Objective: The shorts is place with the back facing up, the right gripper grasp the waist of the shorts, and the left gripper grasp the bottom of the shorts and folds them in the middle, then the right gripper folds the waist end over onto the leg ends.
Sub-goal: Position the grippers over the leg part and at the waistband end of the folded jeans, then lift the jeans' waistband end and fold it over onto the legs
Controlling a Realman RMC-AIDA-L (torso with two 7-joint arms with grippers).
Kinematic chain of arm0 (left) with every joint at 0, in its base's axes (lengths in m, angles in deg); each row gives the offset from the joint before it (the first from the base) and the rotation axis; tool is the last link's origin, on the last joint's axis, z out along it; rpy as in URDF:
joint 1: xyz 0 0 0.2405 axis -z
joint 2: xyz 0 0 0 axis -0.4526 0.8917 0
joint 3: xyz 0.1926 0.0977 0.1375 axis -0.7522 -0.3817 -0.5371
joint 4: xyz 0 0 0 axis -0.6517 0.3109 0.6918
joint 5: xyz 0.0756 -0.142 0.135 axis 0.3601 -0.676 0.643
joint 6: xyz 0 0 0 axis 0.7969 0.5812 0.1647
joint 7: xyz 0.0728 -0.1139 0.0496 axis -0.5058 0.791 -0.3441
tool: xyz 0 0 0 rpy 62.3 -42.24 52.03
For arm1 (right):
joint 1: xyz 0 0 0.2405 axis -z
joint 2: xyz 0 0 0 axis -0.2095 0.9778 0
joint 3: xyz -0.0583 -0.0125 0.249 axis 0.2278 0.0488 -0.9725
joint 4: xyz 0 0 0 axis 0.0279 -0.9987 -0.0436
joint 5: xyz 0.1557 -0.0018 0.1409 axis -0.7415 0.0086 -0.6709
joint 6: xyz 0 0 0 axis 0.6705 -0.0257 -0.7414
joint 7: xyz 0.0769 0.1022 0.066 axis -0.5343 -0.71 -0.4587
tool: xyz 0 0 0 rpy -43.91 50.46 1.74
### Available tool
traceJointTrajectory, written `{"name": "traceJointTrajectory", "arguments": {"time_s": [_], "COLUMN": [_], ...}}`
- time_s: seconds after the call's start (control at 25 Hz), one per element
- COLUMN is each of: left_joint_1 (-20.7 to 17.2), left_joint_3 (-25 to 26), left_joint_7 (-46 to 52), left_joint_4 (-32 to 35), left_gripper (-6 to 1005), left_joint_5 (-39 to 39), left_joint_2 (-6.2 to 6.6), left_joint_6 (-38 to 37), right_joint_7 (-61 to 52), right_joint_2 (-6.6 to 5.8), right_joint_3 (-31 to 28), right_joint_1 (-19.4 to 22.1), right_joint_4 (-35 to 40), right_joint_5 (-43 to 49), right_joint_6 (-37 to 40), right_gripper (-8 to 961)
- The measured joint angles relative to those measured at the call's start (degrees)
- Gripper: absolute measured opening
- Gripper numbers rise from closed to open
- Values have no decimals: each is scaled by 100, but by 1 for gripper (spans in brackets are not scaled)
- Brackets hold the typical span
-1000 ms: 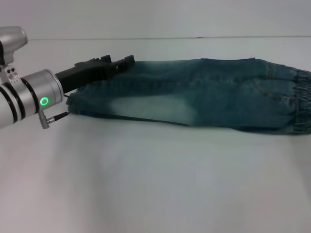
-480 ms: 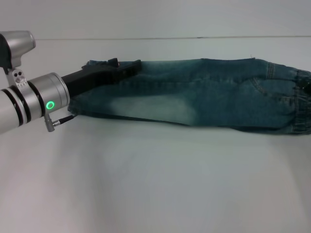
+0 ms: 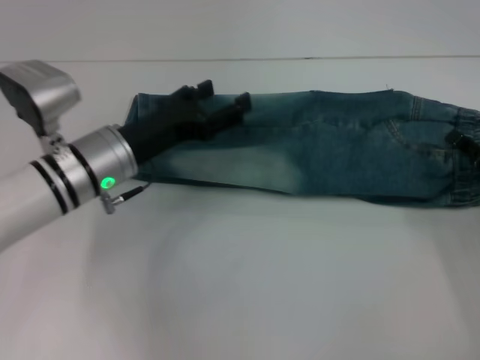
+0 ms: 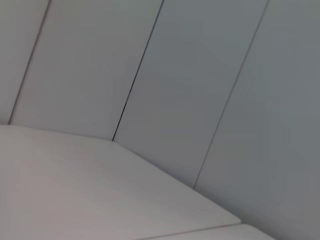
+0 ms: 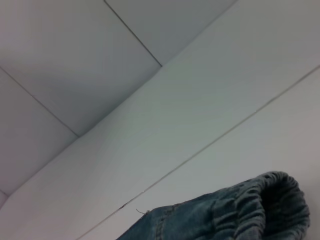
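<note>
White table [image 3: 247, 285] fills the front of the head view, bare and smooth. Just past it lie the blue shorts [image 3: 322, 146], already folded once into a long strip, leg ends on the left and the stretchy waist [image 3: 465, 154] at the far right. The left gripper [image 3: 217, 105] has slid further in over the leg ends since a second ago, and its fingers now look spread apart and holding nothing. A dark bit of the right gripper [image 3: 459, 141] has just come into sight at the waist; I cannot tell if it is holding. The second fold looks about to start. Behind is a plain wall [image 4: 210, 75].
</note>
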Motion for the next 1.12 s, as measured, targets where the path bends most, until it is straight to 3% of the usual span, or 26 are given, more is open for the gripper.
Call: {"name": "traceJointTrajectory", "arguments": {"time_s": [0.24,0.4,0.6,0.68,0.84,1.0,1.12], "left_joint_1": [268,376,627,674,709,721,722], "left_joint_3": [89,220,1174,1547,1963,2012,2044], "left_joint_7": [-1346,-2648,-4733,-5359,-5945,-5940,-5930], "left_joint_4": [-972,-1675,-2823,-3130,-3445,-3470,-3515], "left_gripper": [862,837,725,634,451,267,203], "left_joint_5": [-697,-1148,-1170,-1146,-1125,-1116,-1019], "left_joint_2": [1,0,0,0,1,1,1], "left_joint_6": [207,112,263,330,346,367,397], "right_joint_7": [50,-94,-497,-646,-977,-1316,-1576], "right_joint_2": [0,-25,-14,16,9,3,15], "right_joint_3": [115,137,220,210,145,115,113], "right_joint_1": [41,186,560,738,975,1076,1145], "right_joint_4": [56,72,409,615,877,1168,1363], "right_joint_5": [0,0,23,22,-5,-7,-5], "right_joint_6": [254,594,1075,1369,2022,2562,2882], "right_gripper": [627,438,236,158,139,134,134]}}
